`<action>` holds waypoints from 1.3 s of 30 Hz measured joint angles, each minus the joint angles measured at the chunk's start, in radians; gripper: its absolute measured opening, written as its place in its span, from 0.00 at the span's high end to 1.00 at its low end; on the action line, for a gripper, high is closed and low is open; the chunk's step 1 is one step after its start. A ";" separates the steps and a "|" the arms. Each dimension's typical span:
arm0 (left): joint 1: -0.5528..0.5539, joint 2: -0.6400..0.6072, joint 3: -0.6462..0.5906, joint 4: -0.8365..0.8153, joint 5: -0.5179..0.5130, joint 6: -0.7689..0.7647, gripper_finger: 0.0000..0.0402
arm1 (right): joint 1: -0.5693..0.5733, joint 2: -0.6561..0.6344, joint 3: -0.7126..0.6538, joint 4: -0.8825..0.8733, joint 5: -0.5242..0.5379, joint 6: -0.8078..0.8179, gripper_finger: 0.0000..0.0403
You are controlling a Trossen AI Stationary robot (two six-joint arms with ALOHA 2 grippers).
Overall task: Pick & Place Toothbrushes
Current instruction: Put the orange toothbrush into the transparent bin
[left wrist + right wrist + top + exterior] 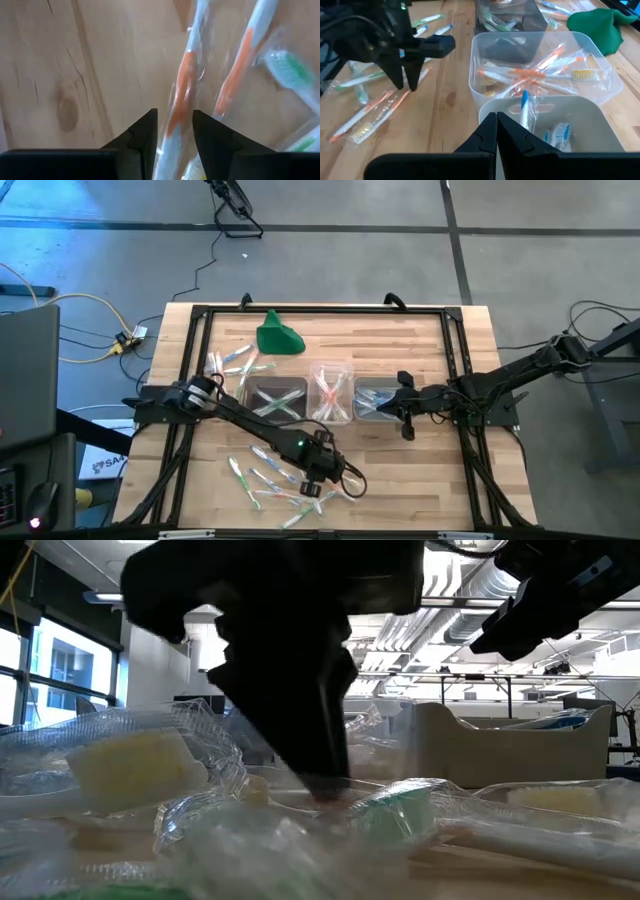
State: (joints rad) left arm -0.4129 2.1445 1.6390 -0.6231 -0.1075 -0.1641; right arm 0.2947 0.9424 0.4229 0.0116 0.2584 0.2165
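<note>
Table (420, 340): jaws straddle orange toothbrush (181, 95) (wrapped)

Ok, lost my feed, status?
Left gripper open, fingers astride an orange toothbrush on the table. Right gripper shut over the blue-brush tub. Nothing in the way.

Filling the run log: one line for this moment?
left claw: open, straddling orange toothbrush | right claw: shut, over blue-brush tub
</note>
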 joint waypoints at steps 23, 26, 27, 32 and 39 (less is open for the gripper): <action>0.000 0.046 0.011 0.034 0.044 -0.022 0.70 | 0.000 0.000 0.000 0.000 0.000 0.000 1.00; 0.000 0.046 0.011 0.031 0.044 -0.023 0.70 | 0.000 0.000 0.000 0.000 0.000 0.000 1.00; 0.000 0.046 0.011 0.031 0.044 -0.023 0.70 | 0.000 0.000 0.000 0.000 0.000 0.000 1.00; 0.000 0.047 0.011 0.033 0.044 -0.023 0.71 | 0.000 0.000 0.000 -0.001 0.000 0.000 1.00; 0.001 0.047 0.012 0.039 0.043 -0.024 0.84 | 0.000 0.000 0.000 -0.001 0.000 0.000 1.00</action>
State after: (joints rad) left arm -0.4118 2.1918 1.6508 -0.5842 -0.0647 -0.1879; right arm 0.2947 0.9428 0.4232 0.0105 0.2584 0.2167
